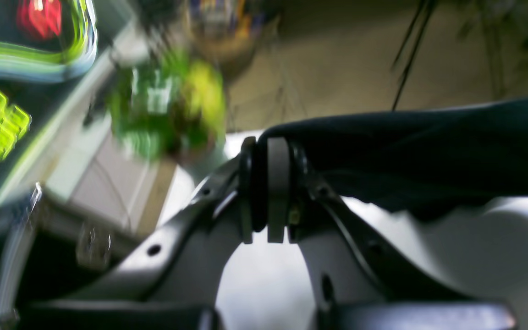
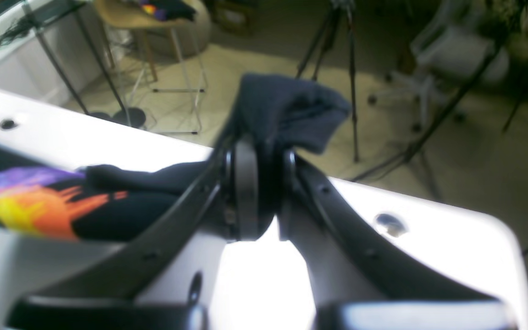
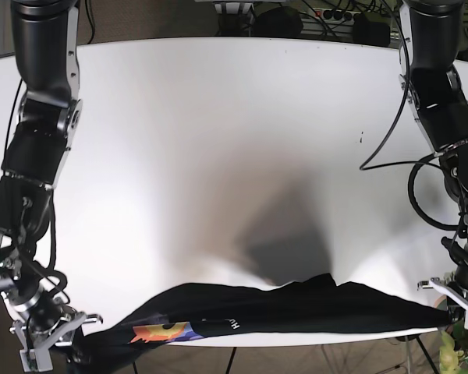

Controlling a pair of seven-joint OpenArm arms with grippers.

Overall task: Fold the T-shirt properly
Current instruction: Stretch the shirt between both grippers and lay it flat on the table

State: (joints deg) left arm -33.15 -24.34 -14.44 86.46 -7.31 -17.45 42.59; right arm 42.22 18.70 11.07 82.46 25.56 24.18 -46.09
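T-shirt, dark navy cotton (image 1: 429, 146), is clenched in my left gripper (image 1: 268, 190) and, in the other wrist view, my right gripper (image 2: 259, 192), so it hangs stretched along the white table's (image 3: 218, 156) near edge for folding.

A white table (image 3: 218, 140) stands over beige floor (image 2: 255, 59), chair (image 2: 154, 18) nearby.

The T-shirt (image 3: 296, 305) is black to dark navy, printed with a flame-like graphic (image 2: 25, 206) in orange, yellow and purple. The bench (image 3: 218, 140) is plain white. The fingers (image 2: 244, 183) are black, one pad (image 1: 277, 183) pale grey.
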